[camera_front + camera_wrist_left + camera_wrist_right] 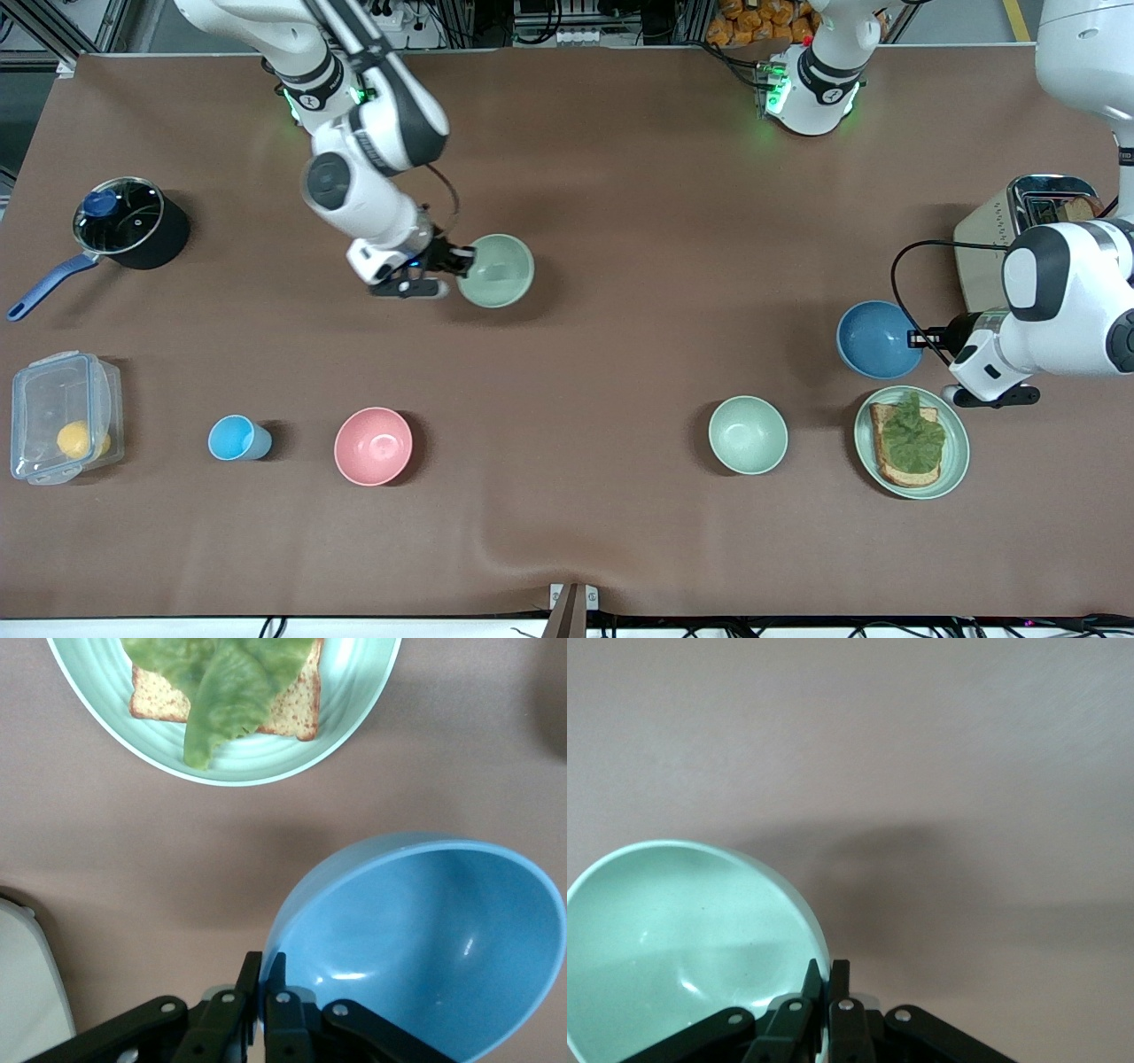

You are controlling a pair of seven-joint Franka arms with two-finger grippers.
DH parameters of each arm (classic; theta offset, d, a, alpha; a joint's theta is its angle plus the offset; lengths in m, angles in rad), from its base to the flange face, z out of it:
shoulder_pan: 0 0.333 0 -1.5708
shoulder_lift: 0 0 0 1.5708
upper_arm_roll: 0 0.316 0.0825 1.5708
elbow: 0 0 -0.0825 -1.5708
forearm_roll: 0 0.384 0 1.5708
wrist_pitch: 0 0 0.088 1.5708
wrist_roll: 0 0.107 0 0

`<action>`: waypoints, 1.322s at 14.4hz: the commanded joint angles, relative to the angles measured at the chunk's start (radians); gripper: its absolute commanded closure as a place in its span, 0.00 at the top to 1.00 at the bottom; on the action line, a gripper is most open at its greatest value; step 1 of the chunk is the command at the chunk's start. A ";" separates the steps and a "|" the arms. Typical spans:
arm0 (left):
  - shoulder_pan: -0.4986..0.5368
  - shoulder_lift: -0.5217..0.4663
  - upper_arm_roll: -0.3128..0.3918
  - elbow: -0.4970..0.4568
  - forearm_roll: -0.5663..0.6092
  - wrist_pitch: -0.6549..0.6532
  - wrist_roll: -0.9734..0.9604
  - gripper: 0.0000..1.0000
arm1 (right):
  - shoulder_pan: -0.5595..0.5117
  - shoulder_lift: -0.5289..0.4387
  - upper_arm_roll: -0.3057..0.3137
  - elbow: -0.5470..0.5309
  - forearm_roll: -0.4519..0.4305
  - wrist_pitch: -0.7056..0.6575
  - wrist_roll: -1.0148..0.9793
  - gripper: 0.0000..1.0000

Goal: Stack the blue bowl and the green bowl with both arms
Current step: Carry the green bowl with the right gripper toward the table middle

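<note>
My right gripper (462, 263) is shut on the rim of the green bowl (498, 271), near the middle of the table toward the right arm's end. In the right wrist view its fingers (827, 967) pinch the bowl's wall (682, 939), one inside and one outside. My left gripper (921, 338) is shut on the rim of the blue bowl (877, 338), next to the toaster. In the left wrist view the fingers (266, 958) clamp the rim, and the blue bowl (425, 939) looks tilted, with a shadow under it.
A paler mint bowl (747, 434) and a green plate (955, 461) with toast and lettuce lie nearer the front camera than the blue bowl; the plate (354, 718) also shows in the left wrist view. There is also a toaster (1001, 230), pink bowl (373, 446), light-blue cup (237, 438), pot (133, 221) and plastic box (62, 416).
</note>
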 commanded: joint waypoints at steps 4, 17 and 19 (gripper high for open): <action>-0.002 -0.003 0.001 0.016 -0.003 -0.022 0.006 0.00 | 0.148 0.126 -0.013 0.057 0.018 0.133 0.192 0.00; -0.002 -0.002 0.001 0.018 -0.003 -0.022 0.006 0.00 | 0.225 0.222 -0.020 0.108 0.008 0.201 0.307 0.58; -0.002 -0.003 0.001 0.018 -0.006 -0.022 0.000 0.00 | 0.222 0.226 -0.020 0.117 0.008 0.199 0.324 0.74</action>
